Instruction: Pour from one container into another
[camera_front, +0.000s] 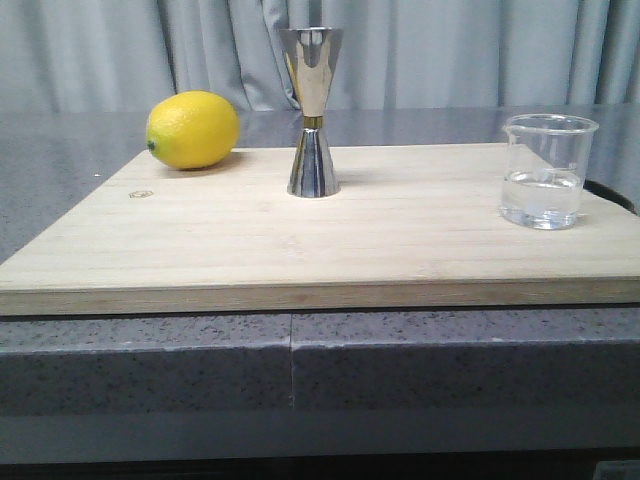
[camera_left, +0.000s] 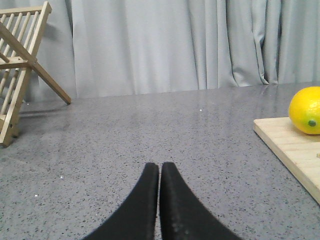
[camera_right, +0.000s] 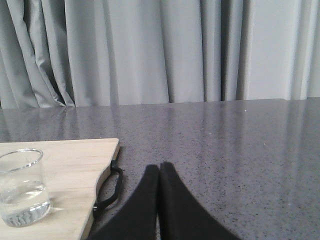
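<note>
Both hands closed; beaker (camera_right: 22, 187) beside right hand (camera_right: 159, 170), apart.

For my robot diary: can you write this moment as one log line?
stage: before pour | left end effector: shut, empty | right end effector: shut, empty | beaker: part-filled, upright | jigger: upright, mid-board

Clear glass beaker (camera_front: 546, 170); mirror-polished steel jigger (camera_front: 312, 110); seemingly matt bamboo board (camera_front: 400, 235).

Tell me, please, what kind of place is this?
Probably a kitchen or home bar counter staged for testing: a wooden cutting board on grey speckled stone, with a lemon, a steel jigger, and a wooden dish rack nearby.
</note>
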